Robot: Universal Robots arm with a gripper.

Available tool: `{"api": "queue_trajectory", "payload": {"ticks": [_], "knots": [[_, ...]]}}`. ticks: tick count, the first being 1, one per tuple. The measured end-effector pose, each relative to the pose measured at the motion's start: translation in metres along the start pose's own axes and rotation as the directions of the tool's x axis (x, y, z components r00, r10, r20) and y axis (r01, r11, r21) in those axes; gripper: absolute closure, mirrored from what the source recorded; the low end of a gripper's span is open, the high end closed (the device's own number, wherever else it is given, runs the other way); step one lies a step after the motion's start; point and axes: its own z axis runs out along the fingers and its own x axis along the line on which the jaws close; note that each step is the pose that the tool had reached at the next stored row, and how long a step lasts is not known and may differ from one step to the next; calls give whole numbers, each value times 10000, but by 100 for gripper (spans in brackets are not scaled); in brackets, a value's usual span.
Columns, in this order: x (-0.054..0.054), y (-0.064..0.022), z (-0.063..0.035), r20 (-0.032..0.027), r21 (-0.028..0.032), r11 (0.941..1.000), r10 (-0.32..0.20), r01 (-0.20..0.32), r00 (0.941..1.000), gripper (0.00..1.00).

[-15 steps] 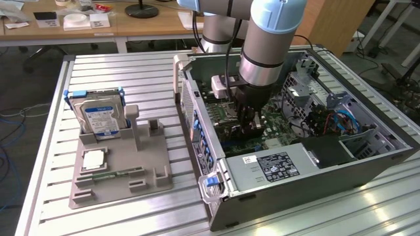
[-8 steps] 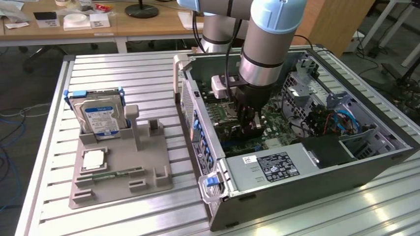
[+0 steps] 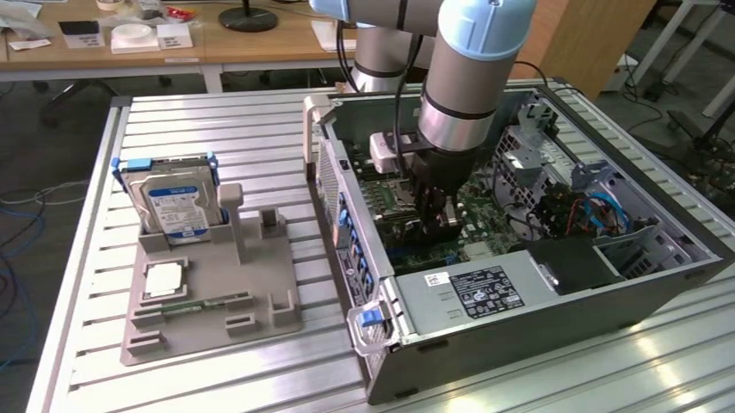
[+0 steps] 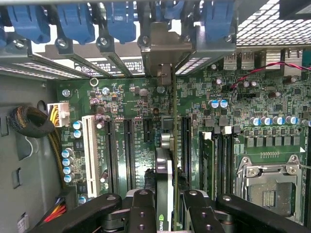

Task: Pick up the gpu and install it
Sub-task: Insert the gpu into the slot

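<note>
Black gripper (image 4: 165,206) clamped on the gpu (image 4: 165,174), edge-on over the green motherboard (image 4: 136,131), writing unreadable.

Green circuit board (image 4: 146,104) with blue clips (image 4: 73,22) above; grey computer case (image 3: 552,318); blue-and-white labelled hard drive (image 3: 175,211) on ribbed silver counter (image 3: 206,129).

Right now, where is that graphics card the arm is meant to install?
The gpu stands edge-on between the jaws of the gripper, inside the open computer case on the exterior view's right, just over the motherboard slots.
</note>
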Motion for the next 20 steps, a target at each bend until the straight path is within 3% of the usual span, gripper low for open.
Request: {"api": "queue_trajectory", "payload": {"ticks": [7,20], "knots": [[0,0,3,-59,4,10000,-2,2,10000,73],[-5,0,-15,-59,5,10000,-34,34,10000,73]]}}
